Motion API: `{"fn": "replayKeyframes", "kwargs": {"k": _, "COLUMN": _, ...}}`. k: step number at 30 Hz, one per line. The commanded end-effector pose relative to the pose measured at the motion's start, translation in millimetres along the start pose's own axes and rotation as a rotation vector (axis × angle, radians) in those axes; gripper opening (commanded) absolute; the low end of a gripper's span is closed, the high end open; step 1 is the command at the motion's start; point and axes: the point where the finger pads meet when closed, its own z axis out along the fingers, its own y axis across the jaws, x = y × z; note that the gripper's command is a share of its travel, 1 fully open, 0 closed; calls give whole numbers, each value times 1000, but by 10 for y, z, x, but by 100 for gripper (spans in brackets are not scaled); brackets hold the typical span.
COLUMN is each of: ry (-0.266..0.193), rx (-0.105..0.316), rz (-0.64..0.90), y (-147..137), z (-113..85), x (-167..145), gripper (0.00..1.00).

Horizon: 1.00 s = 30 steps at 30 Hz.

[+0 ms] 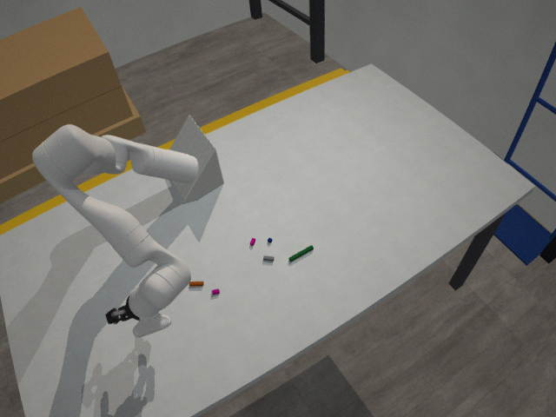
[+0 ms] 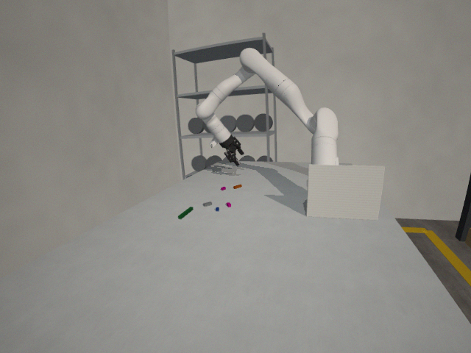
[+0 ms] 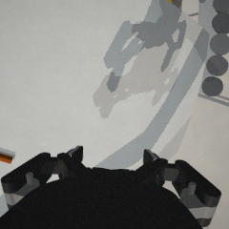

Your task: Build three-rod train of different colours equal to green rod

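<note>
- Top view: white seven-joint arm point(image 1: 112, 224) bends down over the near-left part of the pale grey table top point(image 1: 359, 148); its black two-finger gripper point(image 1: 114, 315) hangs above the table surface, tilted, fingers spread wide with nothing between them
- Exterior view: same gripper point(image 2: 232, 156) points down at the far end of the table, just beyond the rods; touching none of them
- Wrist view: both dark fingertips frame bare table and the arm's shadow; one end of the short orange rod point(image 3: 7, 156) shows at the left edge; gripper not over it
- Long green rod point(image 1: 301, 253) lies flat on the table, angled, alone at the right of the group; also seen nearest the camera in the exterior view point(image 2: 185, 212)
- Short grey rod point(image 1: 268, 258) lies flat just left of the green rod; apart from it, not in line with it
- Tiny blue rod point(image 1: 269, 240) sits behind the grey one; first small magenta rod point(image 1: 252, 241) lies near the blue one, apart from it
- Orange rod point(image 1: 195, 283) lies flat close to the arm's wrist link; second small magenta rod point(image 1: 215, 291) lies just to its right, a gap between them
- No two rods touch; none are end to end; no train laid
- Rest: white ribbed block point(image 2: 344, 191) at the arm's base; grey metal shelf rack point(image 2: 175, 114) with dark cylinders behind the table; brown cardboard boxes point(image 1: 54, 81) on the floor; yellow floor line point(image 1: 269, 101) along the table's far edge
</note>
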Motion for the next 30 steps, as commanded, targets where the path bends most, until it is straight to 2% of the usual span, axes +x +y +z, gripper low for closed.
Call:
{"fn": "replayKeyframes", "kwargs": {"k": 1, "ry": 71, "rx": 12, "rz": -75, "y": -364, "z": -216, "x": 55, "gripper": 100}}
{"fn": "replayKeyframes", "kwargs": {"k": 9, "ry": 254, "rx": 98, "rz": -291, "y": -1486, "z": -684, "x": 32, "gripper": 100}}
{"fn": "replayKeyframes", "kwargs": {"k": 11, "ry": 254, "rx": 98, "rz": -291, "y": -1486, "z": -684, "x": 32, "gripper": 100}}
{"fn": "replayKeyframes", "kwargs": {"k": 13, "ry": 313, "rx": 127, "rz": -369, "y": -1884, "z": -843, "x": -54, "gripper": 100}}
{"fn": "replayKeyframes", "kwargs": {"k": 18, "ry": 406, "rx": 176, "rz": -504, "y": -2548, "z": -1091, "x": -295, "gripper": 100}}
{"fn": "replayKeyframes", "kwargs": {"k": 24, "ry": 505, "rx": 234, "rz": -672, "y": -3310, "z": -1332, "x": -739, "gripper": 100}}
{"fn": "replayKeyframes", "kwargs": {"k": 30, "ry": 508, "rx": 235, "rz": -676, "y": -3328, "z": -1337, "x": -752, "gripper": 100}}
